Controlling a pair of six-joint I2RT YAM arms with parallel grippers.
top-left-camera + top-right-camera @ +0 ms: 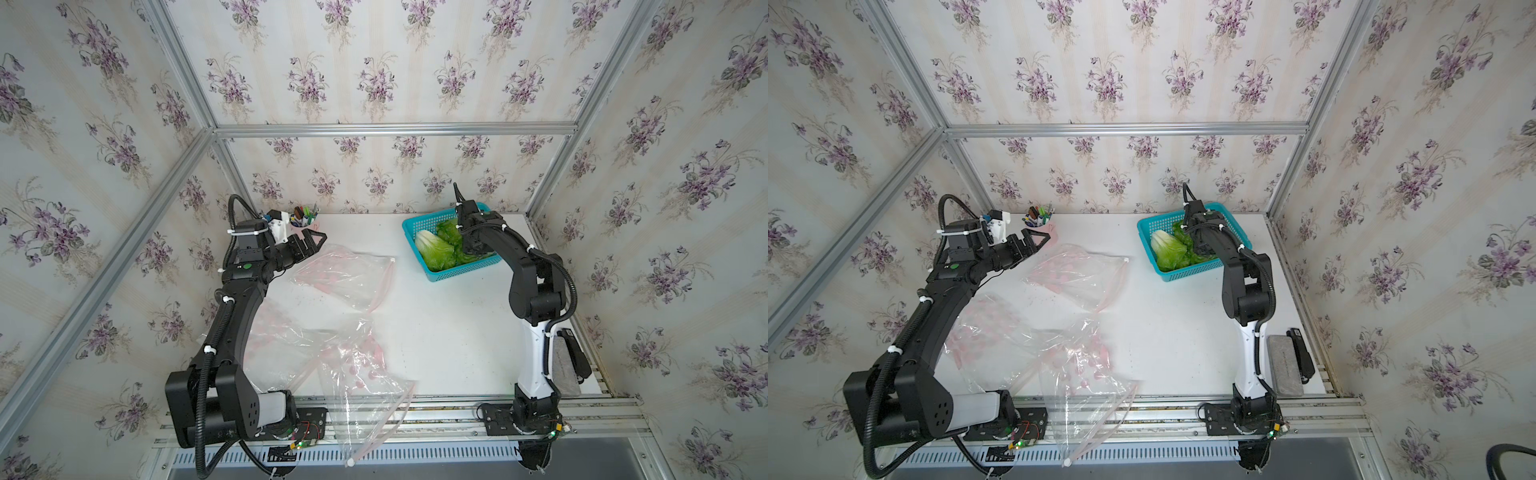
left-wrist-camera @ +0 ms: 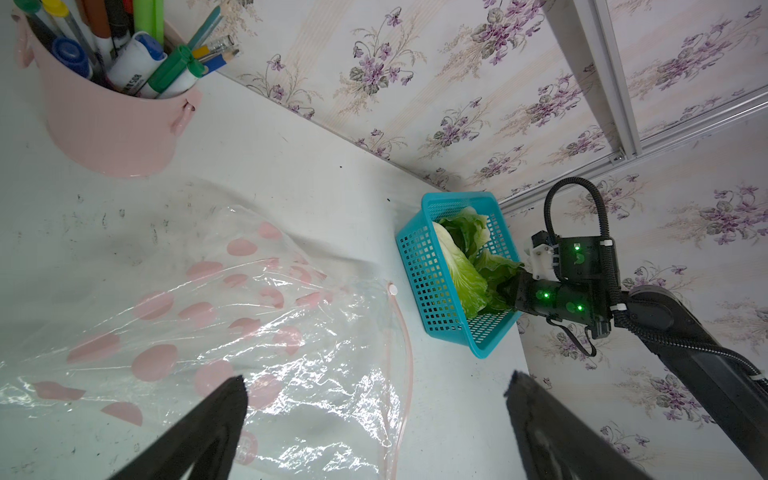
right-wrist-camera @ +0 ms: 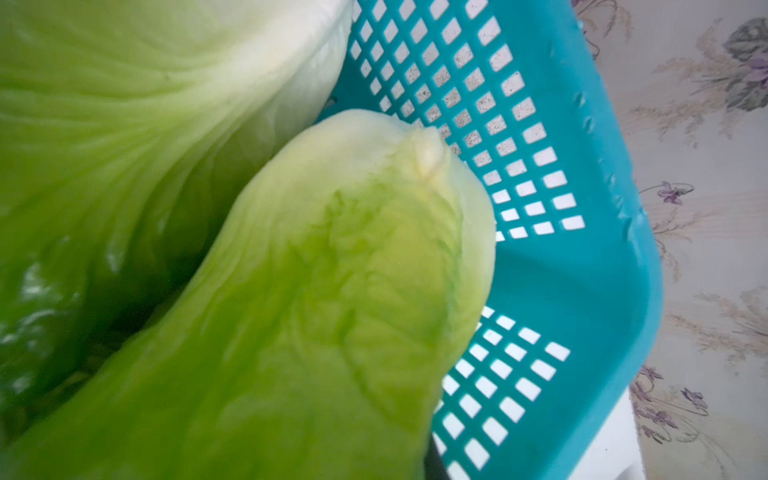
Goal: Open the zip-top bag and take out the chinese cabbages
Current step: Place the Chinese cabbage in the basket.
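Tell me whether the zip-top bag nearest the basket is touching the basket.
Apart. In both top views a strip of bare white table separates the bag from the blue basket; the left wrist view agrees.

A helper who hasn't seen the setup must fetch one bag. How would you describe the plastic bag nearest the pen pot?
On the table, look to the far corner with the pink pen pot. In front of it, by the open left gripper, lies a plastic bag with pink spots. Unlike the other two bags, it lies farthest back, nearest the blue basket.
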